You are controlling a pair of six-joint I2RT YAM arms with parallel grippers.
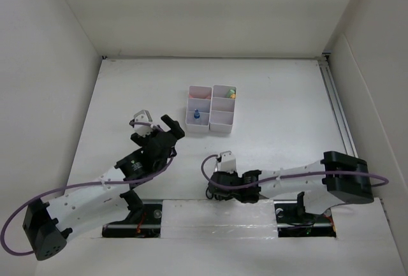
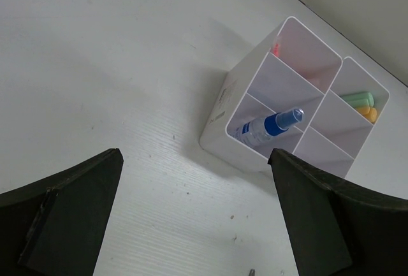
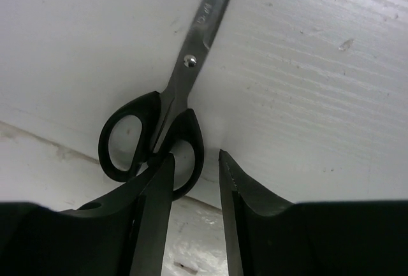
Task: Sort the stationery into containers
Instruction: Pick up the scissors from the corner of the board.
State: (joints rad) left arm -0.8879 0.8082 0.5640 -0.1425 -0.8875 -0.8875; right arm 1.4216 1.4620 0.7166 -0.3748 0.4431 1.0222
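Black plastic loops and bare steel blades mark the black-handled steel scissors (image 3: 182, 85). They lie flat and closed on the white surface (image 3: 306, 65) near its front edge, well apart from the containers. The right pincer (image 3: 194, 158) is down over the handles, its jaws narrow but with a gap. One loop sits partly between them. The left finger meets the point where the loops join, and the right finger stands just clear of the loop, so I judge nothing is clamped yet.

Farther out is the white plastic organizer (image 1: 210, 109), two columns by three rows of open compartments. A clear bottle with a blue cap (image 2: 268, 128) leans in the near compartment of the left column. A light green marker (image 2: 360, 99) lies with something yellow-orange in the far compartment of the right column. A pinkish-orange tip (image 2: 275, 50), probably a pen, shows in the far compartment of the left column. The other compartments look bare, though their floors are partly hidden.

The left pincer (image 2: 197, 225) hangs spread wide and empty, near the organizer.

The overhead view shows no other loose piece, so the sorting looks nearly finished. By my reading, what is left is to grip the scissors, lift them and drop them into a compartment.
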